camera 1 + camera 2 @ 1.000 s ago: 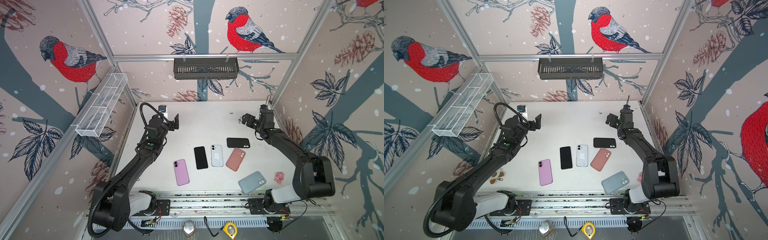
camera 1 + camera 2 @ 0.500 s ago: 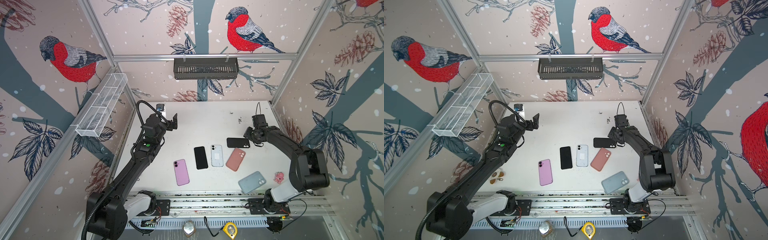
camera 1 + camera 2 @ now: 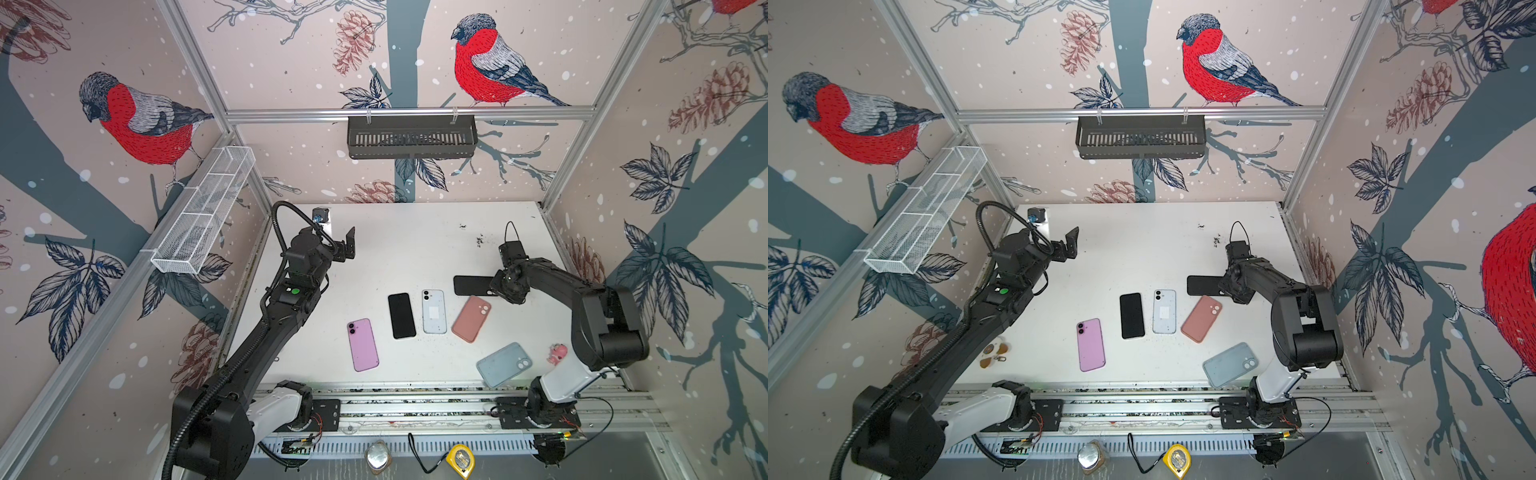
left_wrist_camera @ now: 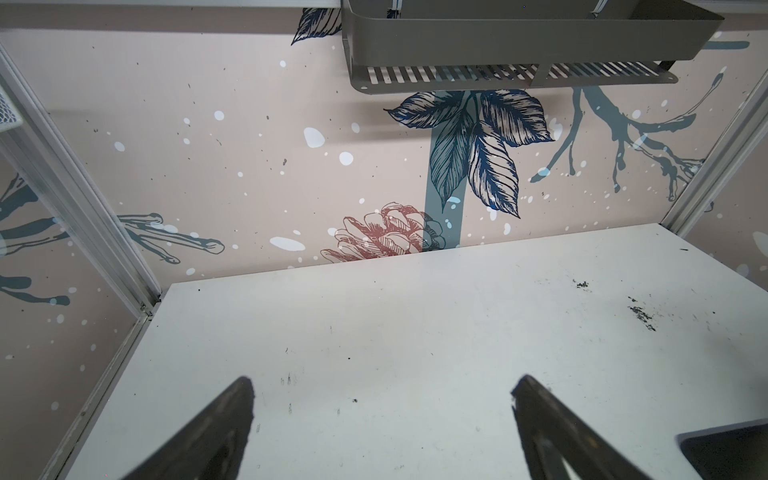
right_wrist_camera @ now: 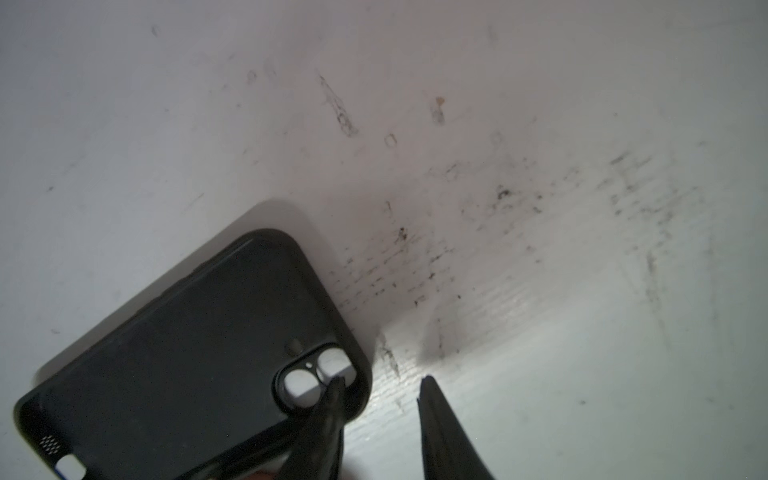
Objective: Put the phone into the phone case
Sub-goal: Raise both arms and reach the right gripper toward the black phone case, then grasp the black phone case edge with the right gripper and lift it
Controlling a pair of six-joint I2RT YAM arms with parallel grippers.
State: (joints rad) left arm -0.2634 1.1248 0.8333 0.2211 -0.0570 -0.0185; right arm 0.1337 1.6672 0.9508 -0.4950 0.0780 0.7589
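Note:
Three phones lie in a row on the white table: a purple one (image 3: pixel 363 345) (image 3: pixel 1090 345), a black one (image 3: pixel 401 316) and a pale blue one (image 3: pixel 434 311). A black phone case (image 3: pixel 471 285) (image 3: pixel 1202 285) (image 5: pixel 199 345) lies behind them. My right gripper (image 3: pixel 496 291) (image 5: pixel 382 379) is down at its camera-cutout end. The jaws are narrow but open and straddle the case's corner: one finger over the cutout, the other on bare table clear of the rim. My left gripper (image 3: pixel 347 249) (image 4: pixel 384 380) hangs wide open and empty over the back left of the table.
A salmon case (image 3: pixel 471 318) and a grey-blue case (image 3: pixel 503 364) lie near the front right, beside a small pink object (image 3: pixel 557 352). A black basket (image 3: pixel 411 137) hangs on the back wall and a white wire basket (image 3: pixel 203 208) on the left wall.
My right gripper came down from the back right to the black case's end, and its jaws narrowed from wide open. The left arm shifted slightly left and up.

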